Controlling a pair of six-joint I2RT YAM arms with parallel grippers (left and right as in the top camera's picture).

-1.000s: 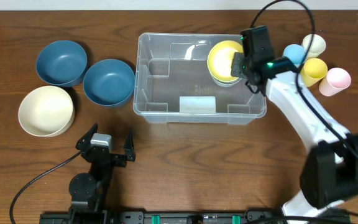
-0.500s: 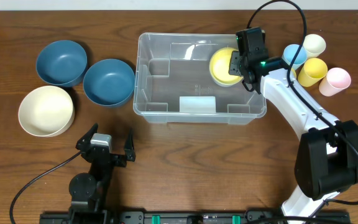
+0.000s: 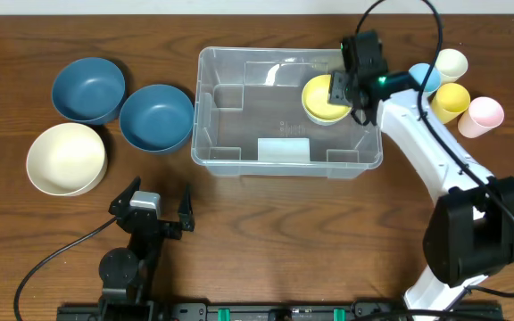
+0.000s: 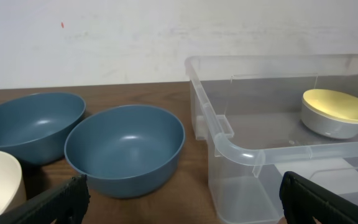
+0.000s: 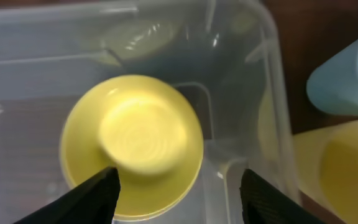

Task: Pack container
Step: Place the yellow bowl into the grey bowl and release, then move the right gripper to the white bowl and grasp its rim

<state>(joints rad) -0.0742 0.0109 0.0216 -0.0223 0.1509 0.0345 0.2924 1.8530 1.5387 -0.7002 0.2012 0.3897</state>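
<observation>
The container (image 3: 239,120), a large clear plastic tub with a whitish label, stands mid-table. A yellow bowl (image 3: 322,98) sits inside it at the back right corner. My right gripper (image 3: 348,89) hovers just above that bowl's right side, open. In the right wrist view the yellow bowl (image 5: 132,140) lies below the spread fingers (image 5: 89,198), with the tub wall (image 5: 277,124) to its right. My left gripper (image 3: 156,210) rests open near the front edge, holding nothing. Through the left wrist view I see the container (image 4: 229,134) and the yellow bowl (image 4: 337,112) in it.
Two blue bowls (image 3: 87,89) (image 3: 156,117) and a cream bowl (image 3: 65,159) lie left of the tub. Right of it stand several cups: blue (image 3: 422,78), cream (image 3: 451,64), yellow (image 3: 451,101), pink (image 3: 482,116).
My right gripper opened and let go of the yellow bowl in the container's back right corner. The left arm has not moved.
</observation>
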